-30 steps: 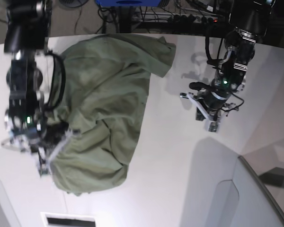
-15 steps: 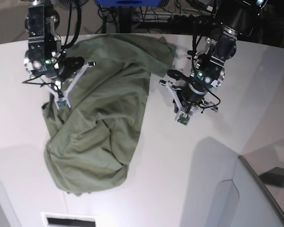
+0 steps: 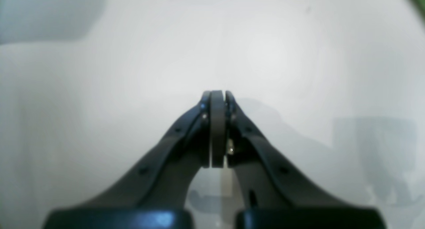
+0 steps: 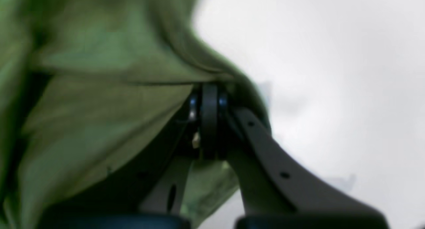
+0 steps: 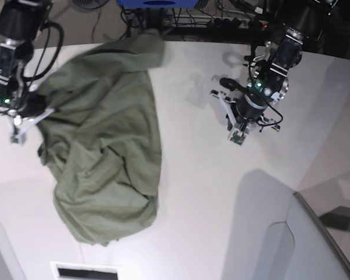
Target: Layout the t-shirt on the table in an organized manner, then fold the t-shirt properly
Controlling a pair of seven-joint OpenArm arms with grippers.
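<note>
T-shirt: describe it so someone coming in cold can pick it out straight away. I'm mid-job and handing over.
On the big white table, look at the left half of the base view: the t-shirt is the crumpled olive-green cloth spread there. The right gripper is shut on its left edge, while the left gripper hangs shut and empty over bare table. It is the only soft, coloured thing on the tabletop.

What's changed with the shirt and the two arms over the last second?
The right hand, shut on the t-shirt, has swung from the near-left edge up and out to the left, dragging the cloth leftward; its far corner slid left along the table. The left hand stays shut, empty, roughly in place.
</note>
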